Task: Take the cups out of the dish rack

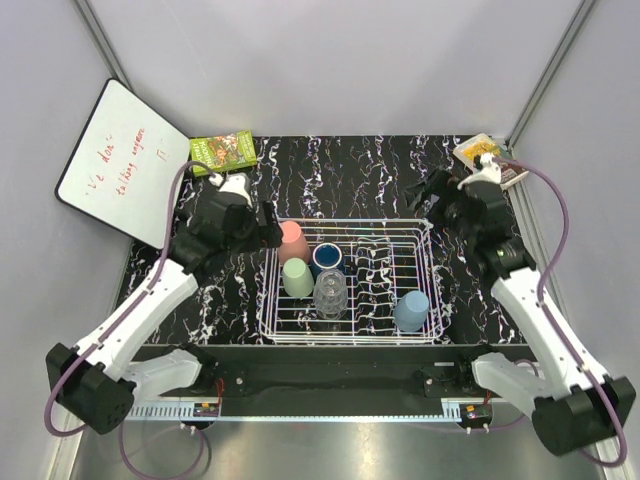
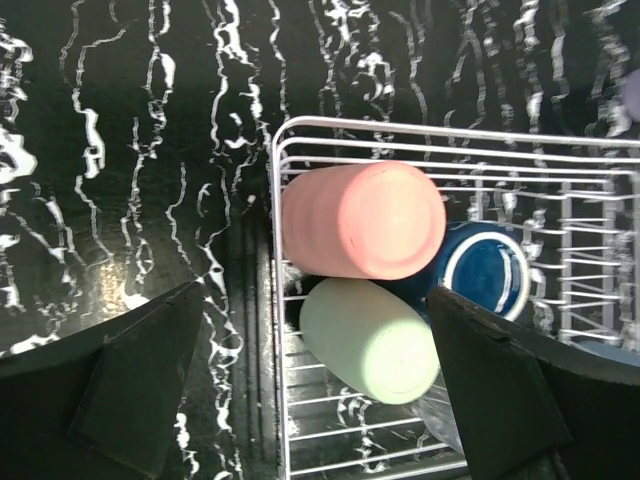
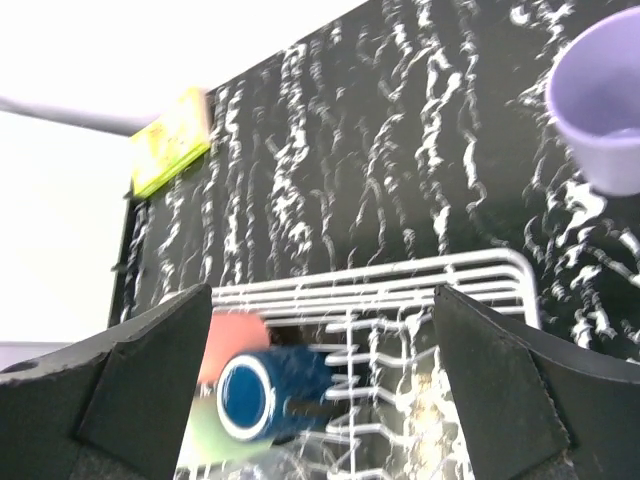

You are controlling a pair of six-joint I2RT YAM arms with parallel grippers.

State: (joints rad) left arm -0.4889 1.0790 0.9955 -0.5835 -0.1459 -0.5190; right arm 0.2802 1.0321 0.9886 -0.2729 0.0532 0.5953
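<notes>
**Top view:** the rack [image 1: 350, 336] is holding cups; the left gripper [image 1: 266, 226] is hovering at its far-left corner and the right gripper [image 1: 436, 196] past its far-right corner.
**Left wrist:** the pink cup [image 2: 365, 220] and green cup [image 2: 370, 340] are lying between wide-open, empty jaws.
**Right wrist:** the jaws are gaping, empty, framing the blue cup [image 3: 265, 395]; the lavender cup [image 3: 600, 110] is standing outside the rack.

**Robot body, 2 identical arms.** Left arm [image 1: 140, 310] and right arm [image 1: 540, 310]: white moulded link shells alternate with black joint housings. Each arm ends at a black base housing, the left base housing [image 1: 90, 385] and the right base housing [image 1: 575, 410], next to a white shoulder shell.

1 mauve cable per arm, the left cable [image 1: 172, 205] and the right cable [image 1: 563, 215], loops loosely from base housing to wrist.

Each black wrist carries 1 small white module, the left module [image 1: 233, 185] and the right module [image 1: 487, 172].

Left gripper [image 2: 318, 300] and right gripper [image 3: 322, 300] have 2 fingers each. The left fingers [image 2: 140, 390] and right fingers [image 3: 500, 380] are matte black, broad and wedge-shaped, with flat faceted faces.
</notes>
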